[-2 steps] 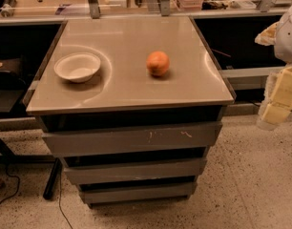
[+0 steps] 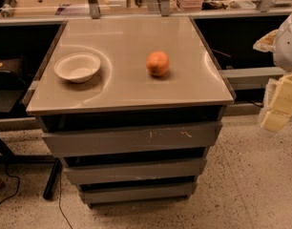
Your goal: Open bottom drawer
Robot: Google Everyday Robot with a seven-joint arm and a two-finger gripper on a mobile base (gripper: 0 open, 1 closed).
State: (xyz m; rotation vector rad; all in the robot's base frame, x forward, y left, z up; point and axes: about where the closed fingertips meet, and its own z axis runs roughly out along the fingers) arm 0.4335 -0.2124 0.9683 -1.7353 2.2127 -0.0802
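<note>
Camera view: a grey cabinet is seen from above and in front, its smooth tabletop (image 2: 127, 92) taking up the middle of the frame. A white bowl (image 2: 77, 67) is set upright on the left part of the top, and an orange (image 2: 158, 63) is placed near the centre, well apart from the bowl. Three grey drawer fronts are stacked below the top. The top drawer (image 2: 103, 140) is marked by white scratches right of its middle, and the middle drawer (image 2: 136, 171) is seen under it across a dark gap. The bottom drawer (image 2: 136, 192) is found lowest, just above the speckled floor (image 2: 251, 185); its plain front is shown without a handle, looks narrowest of the three and appears pushed in. The gripper (image 2: 279, 106) is seen at the right edge of the frame as a pale yellow blocky shape, held beside the cabinet above the height of its tabletop, clear of the cabinet and well apart from the bottom drawer. Nothing is seen to be held by it, and it is set wide open. A rounded white part of the arm (image 2: 288, 42) is seen above it. A dark cable (image 2: 7, 190) is laid on the floor at the left, and a cluttered bench (image 2: 50, 6) is seen behind the cabinet.
</note>
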